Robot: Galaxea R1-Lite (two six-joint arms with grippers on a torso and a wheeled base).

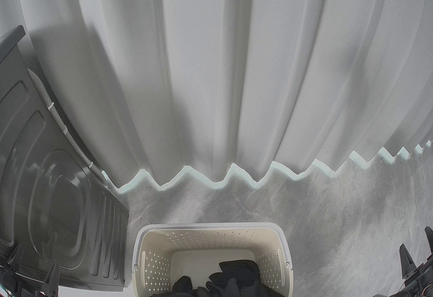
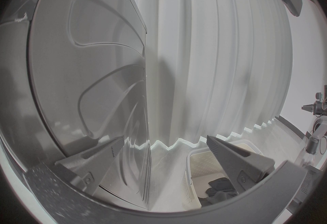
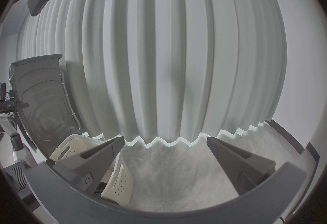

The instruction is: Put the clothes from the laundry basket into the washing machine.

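While parked either side of cream perforated plastic laundry basket (image 1: 207, 239), left gripper (image 1: 35, 262) and right gripper (image 1: 416, 241) both spread wide, holding nothing. Dark crumpled clothes (image 1: 237, 277) heaped in basket bottom; basket on grey marbled floor (image 1: 324, 207), just beside grey metal washing machine (image 1: 49, 194) at left. Looks like opening step, first pick not begun. Next: lower one gripper into basket, pinch top fold, lift clear of rim, swing toward machine. Cannot tell if machine door open.
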